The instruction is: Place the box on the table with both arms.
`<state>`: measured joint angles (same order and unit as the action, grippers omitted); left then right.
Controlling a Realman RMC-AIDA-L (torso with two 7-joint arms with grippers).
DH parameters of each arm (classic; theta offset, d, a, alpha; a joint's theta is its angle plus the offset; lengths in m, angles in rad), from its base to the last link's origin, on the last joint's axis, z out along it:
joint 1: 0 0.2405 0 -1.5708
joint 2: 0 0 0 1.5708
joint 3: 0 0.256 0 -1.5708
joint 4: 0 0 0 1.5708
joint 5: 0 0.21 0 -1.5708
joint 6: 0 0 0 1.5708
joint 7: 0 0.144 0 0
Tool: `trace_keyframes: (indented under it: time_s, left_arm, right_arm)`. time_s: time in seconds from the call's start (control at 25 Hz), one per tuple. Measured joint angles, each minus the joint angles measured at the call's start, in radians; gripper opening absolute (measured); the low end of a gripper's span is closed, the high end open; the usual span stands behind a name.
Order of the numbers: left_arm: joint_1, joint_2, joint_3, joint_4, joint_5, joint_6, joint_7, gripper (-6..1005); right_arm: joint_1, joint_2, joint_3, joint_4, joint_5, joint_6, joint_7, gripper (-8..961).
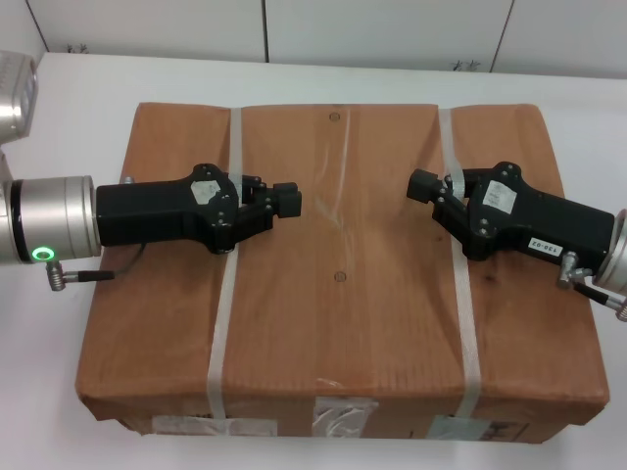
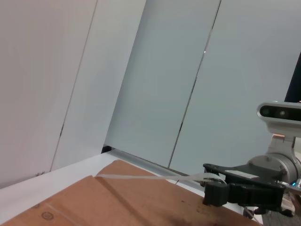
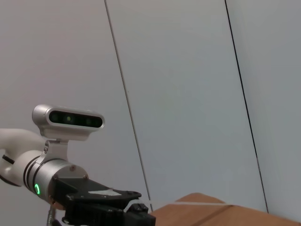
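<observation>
The large brown cardboard box [image 1: 338, 284] fills the head view, with labels and tape on its near side. Two whitish straps cross it. My left gripper [image 1: 287, 200] reaches in over the left strap [image 1: 220, 333], fingers together and pointing to the box's middle. My right gripper [image 1: 423, 186] does the same over the right strap [image 1: 466, 333]. In the left wrist view the right strap [image 2: 155, 178] rises off the box top [image 2: 117, 202] to the right gripper [image 2: 214, 190]. The right wrist view shows the left gripper [image 3: 141, 217] with a bit of strap at it. The white table [image 1: 88, 108] shows behind and left of the box.
A pale panelled wall [image 1: 392, 29] runs along the table's far edge. The box covers most of the tabletop in view; bare white surface shows on all sides of it.
</observation>
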<state>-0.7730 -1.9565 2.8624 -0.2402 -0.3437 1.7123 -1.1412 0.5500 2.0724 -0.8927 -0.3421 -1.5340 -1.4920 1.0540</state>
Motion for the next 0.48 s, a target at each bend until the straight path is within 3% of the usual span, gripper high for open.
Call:
trace_keyframes:
  time_s: [0.48]
  left_arm:
    - [0.000,-0.001,0.000,-0.004,0.000,-0.011,0.000,101]
  right_arm:
    - [0.003,0.000,-0.006,0.000,0.000,0.007,0.000,5]
